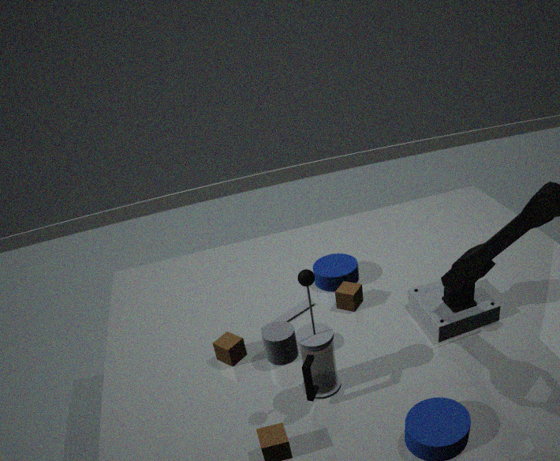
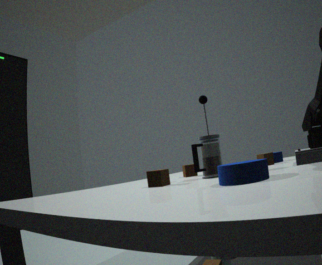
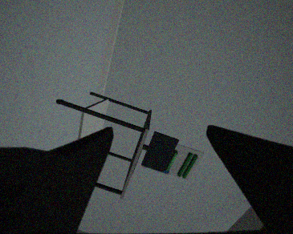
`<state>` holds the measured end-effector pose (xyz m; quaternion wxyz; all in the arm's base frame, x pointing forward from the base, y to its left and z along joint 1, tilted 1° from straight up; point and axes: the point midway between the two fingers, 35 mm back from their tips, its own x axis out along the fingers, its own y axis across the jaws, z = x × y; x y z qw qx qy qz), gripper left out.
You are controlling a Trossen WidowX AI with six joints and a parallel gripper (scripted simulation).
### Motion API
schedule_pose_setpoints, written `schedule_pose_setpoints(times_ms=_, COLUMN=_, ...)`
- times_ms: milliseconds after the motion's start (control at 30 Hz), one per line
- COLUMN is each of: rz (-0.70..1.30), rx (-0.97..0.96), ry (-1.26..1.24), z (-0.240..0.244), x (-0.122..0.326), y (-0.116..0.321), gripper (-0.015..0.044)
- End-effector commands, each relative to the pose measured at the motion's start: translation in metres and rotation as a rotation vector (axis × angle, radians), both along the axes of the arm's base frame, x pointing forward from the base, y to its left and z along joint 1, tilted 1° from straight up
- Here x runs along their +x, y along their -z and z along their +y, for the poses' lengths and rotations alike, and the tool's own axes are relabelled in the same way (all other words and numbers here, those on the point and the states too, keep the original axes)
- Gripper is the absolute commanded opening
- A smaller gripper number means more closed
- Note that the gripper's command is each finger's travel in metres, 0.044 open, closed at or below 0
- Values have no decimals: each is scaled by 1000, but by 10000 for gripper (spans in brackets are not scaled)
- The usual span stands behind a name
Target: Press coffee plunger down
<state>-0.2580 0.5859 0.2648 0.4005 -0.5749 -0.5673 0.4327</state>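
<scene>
A white table [image 1: 181,297] is filling the lower half of the top view, sitting on a pale floor, with a dark wall taking the upper half of the frame. In the exterior view a tall black cabinet [image 2: 4,125] with a small green light is standing at the left edge.

The coffee press [image 1: 319,365] is standing upright at lower centre of the top view, its black handle facing the bottom of the frame and its plunger knob [image 1: 305,277] sitting high on a thin rod, fully raised. A grey cylinder [image 1: 279,342] is standing just beside the press on its left. Three brown cubes and two blue discs are lying scattered around them; the nearer blue disc [image 1: 437,427] is at lower right.

The arm [image 1: 498,243] is rising from its base plate [image 1: 453,309] at right of the top view and is running out of the frame's right edge, well apart from the press. In the wrist view the gripper [image 3: 159,138] is pointing out at the room, its two dark fingers spread wide and holding nothing, with a dark frame-like stand showing between them.
</scene>
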Motion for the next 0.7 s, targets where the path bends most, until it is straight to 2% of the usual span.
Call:
schedule_pose_setpoints(times_ms=0, rz=105, rx=-19, ry=88, z=13, x=70, y=-15, gripper=440)
schedule_pose_setpoints(times_ms=200, rz=261, rx=-38, ry=224, z=15, x=173, y=-33, gripper=440)
schedule_pose_setpoints(times_ms=400, rz=440, rx=-38, ry=373, z=-6, x=277, y=-50, gripper=440)
schedule_pose_setpoints(times_ms=533, rz=479, rx=-29, ry=414, z=-18, x=309, y=-58, gripper=440)
schedule_pose_setpoints(times_ms=667, rz=585, rx=-13, ry=521, z=-48, x=369, y=-67, gripper=440)
